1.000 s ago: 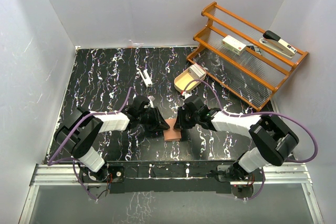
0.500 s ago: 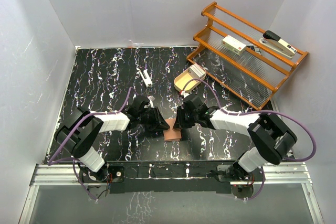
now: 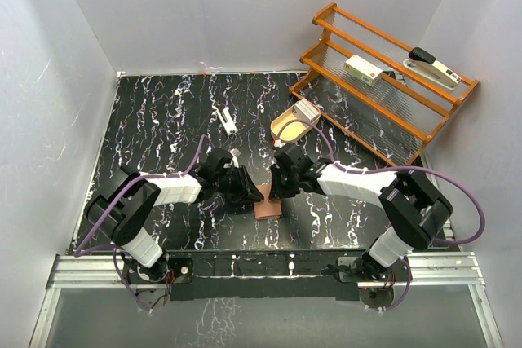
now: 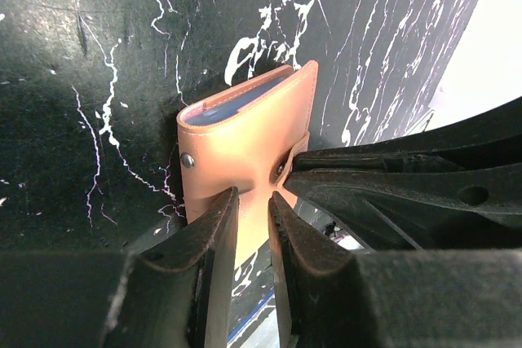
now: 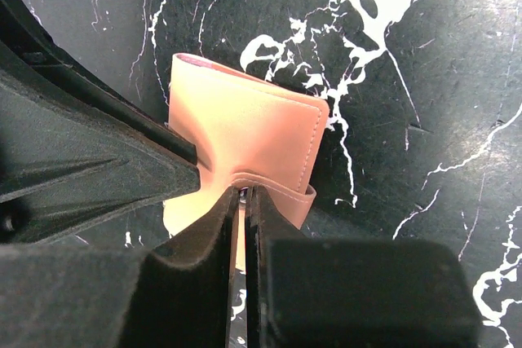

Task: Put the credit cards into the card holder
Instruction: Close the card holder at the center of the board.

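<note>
From above, the wallet [image 3: 267, 204] sits at the table's [image 3: 163, 120] near middle, between the left gripper [image 3: 254, 194] and the right gripper [image 3: 276, 191]. The cards [image 3: 307, 109] lie in the tray [image 3: 285, 129] beyond. Left wrist: the left gripper [image 4: 253, 230] pinches the wallet's [image 4: 245, 140] near edge. Right wrist: the right gripper [image 5: 243, 201] is nipped onto the wallet's [image 5: 245, 132] tab.

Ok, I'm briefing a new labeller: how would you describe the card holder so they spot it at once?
On the black marbled table, look near the front edge, at its middle, where the left pincer and right pincer meet. The card holder is the small salmon-brown leather wallet pinched between them, unlike the tan wooden tray farther back, which is open and boat-shaped.
</note>
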Action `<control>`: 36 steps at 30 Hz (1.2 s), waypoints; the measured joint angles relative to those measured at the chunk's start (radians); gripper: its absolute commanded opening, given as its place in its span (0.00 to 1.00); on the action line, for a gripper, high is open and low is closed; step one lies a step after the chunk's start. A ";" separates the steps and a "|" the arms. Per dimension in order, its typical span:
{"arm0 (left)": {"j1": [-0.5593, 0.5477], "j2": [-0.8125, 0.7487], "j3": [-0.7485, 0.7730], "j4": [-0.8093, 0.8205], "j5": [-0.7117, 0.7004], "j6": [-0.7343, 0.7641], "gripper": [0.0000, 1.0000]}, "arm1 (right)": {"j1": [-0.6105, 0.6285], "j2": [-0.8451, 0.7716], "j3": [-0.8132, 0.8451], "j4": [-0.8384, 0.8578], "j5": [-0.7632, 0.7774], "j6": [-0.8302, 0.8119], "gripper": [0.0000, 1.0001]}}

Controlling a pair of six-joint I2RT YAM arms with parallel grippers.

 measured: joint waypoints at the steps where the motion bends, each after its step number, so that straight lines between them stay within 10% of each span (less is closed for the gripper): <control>1: 0.000 0.000 0.000 0.000 0.000 0.000 0.22 | 0.005 0.005 0.009 -0.010 0.010 0.000 0.03; 21: -0.011 -0.042 0.003 -0.069 -0.049 -0.011 0.22 | 0.064 0.065 0.084 -0.089 0.113 0.005 0.03; 36: -0.021 -0.341 0.095 -0.443 -0.269 0.081 0.48 | 0.095 -0.101 0.100 -0.177 0.203 -0.009 0.46</control>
